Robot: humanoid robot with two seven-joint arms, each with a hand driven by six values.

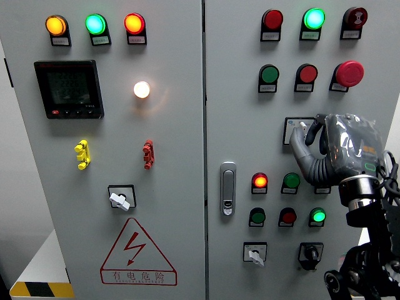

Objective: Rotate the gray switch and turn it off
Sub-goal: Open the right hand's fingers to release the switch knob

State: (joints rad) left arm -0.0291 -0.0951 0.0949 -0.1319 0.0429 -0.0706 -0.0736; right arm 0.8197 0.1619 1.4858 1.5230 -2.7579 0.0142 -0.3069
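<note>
Grey electrical cabinet, two door panels [169, 187], seen head-on. Right panel, mid-height near the middle of its width: the gray switch [301, 128], a rotary knob on a square white-and-grey plate, partly covered. Right hand [340, 147], wrapped in clear plastic film, reaches up from the lower right; its fingers [303, 147] are curled around the knob, thumb below and forefinger at its right side, pinching it. Above the switch: a row of red, lit green and dark red lamps, then a green button, a red button and a red mushroom stop button [350, 73]. Below and left of the hand: lit red lamp [260, 182], green button, then a lower row ending in a lit green lamp [319, 216]; under these a white-handled selector [254, 253] and a black selector [310, 253]. Door handle [228, 187], chrome, at the right panel's left edge. Left panel: lit orange, green and red lamps on top, black digital meter [69, 89], glowing white lamp [142, 89], yellow toggle [82, 154], red toggle [147, 154], white-handled selector, red triangular hazard label [137, 253]. Left hand does not show.
</note>
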